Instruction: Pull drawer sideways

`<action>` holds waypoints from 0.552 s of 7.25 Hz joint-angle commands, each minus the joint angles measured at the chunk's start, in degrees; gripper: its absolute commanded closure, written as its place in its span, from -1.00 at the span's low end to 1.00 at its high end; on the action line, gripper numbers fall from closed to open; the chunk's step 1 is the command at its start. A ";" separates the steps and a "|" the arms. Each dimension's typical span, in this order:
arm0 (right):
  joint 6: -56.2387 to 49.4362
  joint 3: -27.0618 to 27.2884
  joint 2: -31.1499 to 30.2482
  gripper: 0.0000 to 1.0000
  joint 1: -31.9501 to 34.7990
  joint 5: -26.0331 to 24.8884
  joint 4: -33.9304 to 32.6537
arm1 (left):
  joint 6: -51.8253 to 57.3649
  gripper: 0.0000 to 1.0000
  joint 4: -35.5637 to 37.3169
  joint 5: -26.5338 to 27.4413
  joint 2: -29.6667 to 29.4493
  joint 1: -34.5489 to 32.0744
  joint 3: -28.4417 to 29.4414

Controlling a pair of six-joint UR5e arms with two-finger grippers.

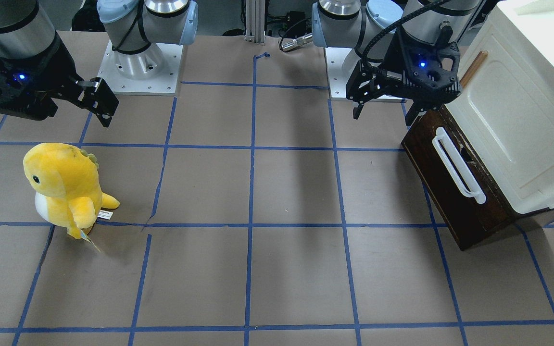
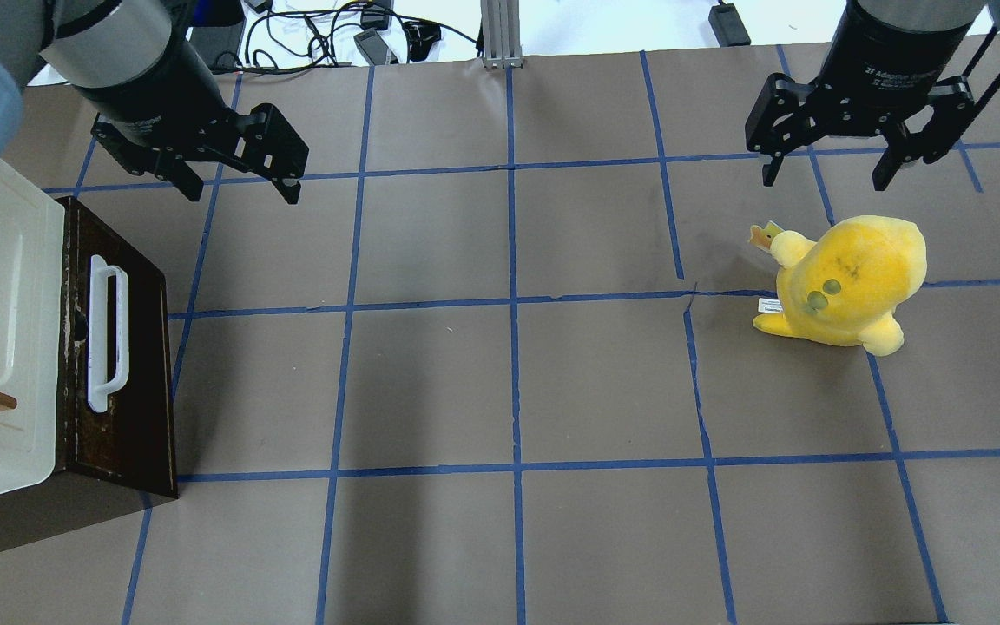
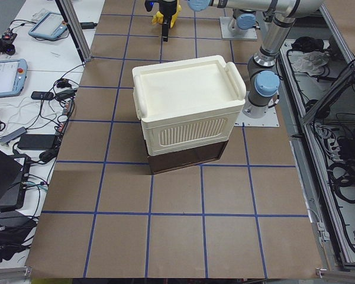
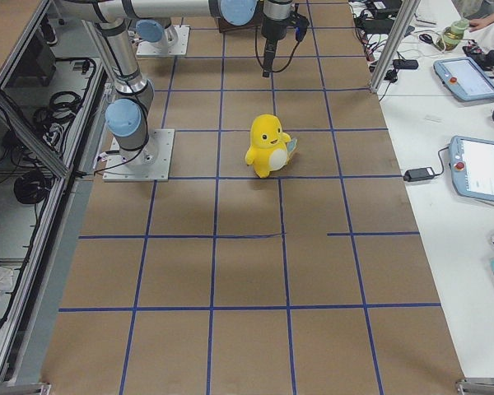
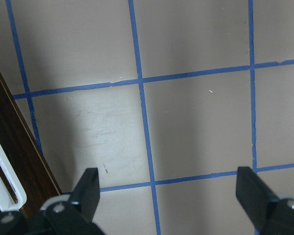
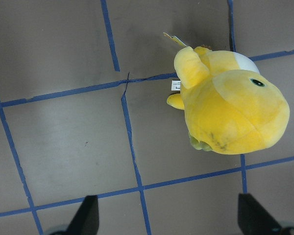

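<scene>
The drawer (image 1: 455,202) has a dark brown wooden front with a long white bar handle (image 1: 457,163). It sits under a cream-white cabinet, and none of its inside shows. It also appears in the overhead view (image 2: 140,365) and at the left edge of the left wrist view (image 5: 14,147). My left gripper (image 1: 383,115) is open and empty. It hangs above the table beside the drawer front, clear of the handle (image 2: 108,334). It also shows in the overhead view (image 2: 242,193) and in its wrist view (image 5: 170,188). My right gripper (image 2: 825,180) is open and empty, far from the drawer.
The cream-white cabinet (image 1: 522,120) with a small tan wooden handle (image 1: 473,67) stands over the drawer at the table's end on my left. A yellow plush toy (image 2: 847,278) stands under my right gripper (image 6: 169,218). The brown table cover (image 2: 509,382) has blue tape lines.
</scene>
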 commanded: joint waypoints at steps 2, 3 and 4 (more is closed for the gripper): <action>0.00 0.00 0.00 -1.00 0.02 0.00 -0.05 | -0.08 -1.00 -0.07 0.19 0.36 0.00 0.01; 0.00 0.00 0.00 -1.00 0.02 0.00 0.04 | -0.08 -1.00 0.02 0.19 1.06 -0.09 0.10; 0.00 0.00 0.00 -1.00 0.02 0.00 -0.05 | -0.34 -1.00 0.02 -0.42 0.98 -0.09 0.10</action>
